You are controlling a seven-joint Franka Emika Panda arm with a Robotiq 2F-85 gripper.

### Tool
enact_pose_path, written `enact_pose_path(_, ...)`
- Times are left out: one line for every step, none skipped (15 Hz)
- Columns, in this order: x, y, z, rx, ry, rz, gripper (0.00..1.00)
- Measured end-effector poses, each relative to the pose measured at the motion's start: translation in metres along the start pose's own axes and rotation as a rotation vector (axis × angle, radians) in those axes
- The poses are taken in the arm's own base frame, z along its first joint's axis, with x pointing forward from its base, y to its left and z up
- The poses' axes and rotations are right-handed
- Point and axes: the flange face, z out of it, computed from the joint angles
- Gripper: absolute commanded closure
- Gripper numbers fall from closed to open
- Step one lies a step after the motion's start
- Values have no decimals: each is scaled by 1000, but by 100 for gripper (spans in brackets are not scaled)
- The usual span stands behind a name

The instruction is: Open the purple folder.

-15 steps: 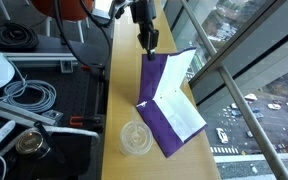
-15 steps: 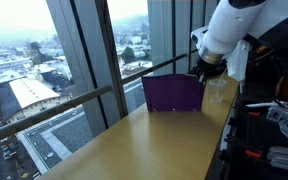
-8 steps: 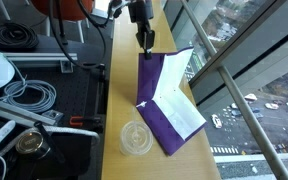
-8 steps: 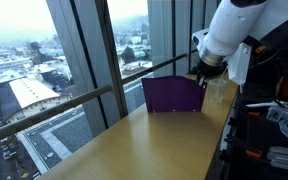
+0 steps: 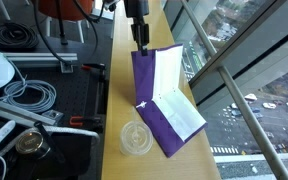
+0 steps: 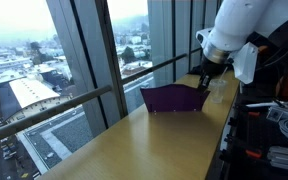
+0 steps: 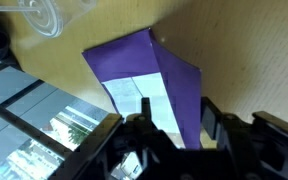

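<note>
The purple folder (image 5: 147, 80) lies on the wooden ledge (image 5: 119, 105) with its cover lifted steeply off the white paper (image 5: 181, 112) inside. In the exterior view along the ledge, the folder (image 6: 174, 98) stands as a low purple flap. My gripper (image 5: 140, 44) hangs at the raised cover's far top edge, and that view shows the gripper (image 6: 203, 82) at the flap's right corner. In the wrist view the folder (image 7: 149, 68) runs between the fingers of the gripper (image 7: 178, 116). The jaws stand apart, wider than the thin cover, which they no longer pinch.
A clear plastic cup (image 5: 136, 137) stands on the ledge just in front of the folder's near corner. Window glass and a metal rail (image 5: 219, 70) border the ledge on one side. A black bench with coiled cables (image 5: 29, 95) lies on the other.
The jaws have spread from shut on the cover to apart. The gripper has shifted away from the window, and the cover now stands lower.
</note>
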Motion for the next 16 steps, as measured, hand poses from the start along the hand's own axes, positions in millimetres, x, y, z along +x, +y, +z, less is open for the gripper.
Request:
enact_pose_path(5,4,-10,30,2,15,8)
enact_pose_path(11,9,-22,66,6,31,0)
enact_pose_path(18,17,-37,105,10,51,0)
enact_pose_path(26,29,-49,150,13,72,0)
enact_pose_path(34,43,-58,201,18,95,0)
enact_pose_path(41,59,-61,254,21,115,0)
enact_pose_path(46,76,-59,303,21,133,0)
enact_pose_path(50,92,-53,352,14,149,0)
enact_pose_path(52,104,-46,399,3,158,0)
enact_pose_path(53,114,-40,448,-15,165,0)
enact_pose_path(53,123,-35,498,-37,168,0)
enact_pose_path(53,131,-31,547,-68,167,0)
enact_pose_path(54,143,-26,590,-103,163,0)
enact_pose_path(56,159,-22,616,-133,157,0)
enact_pose_path(57,176,-19,637,-155,156,0)
enact_pose_path(59,193,-18,653,-172,152,0)
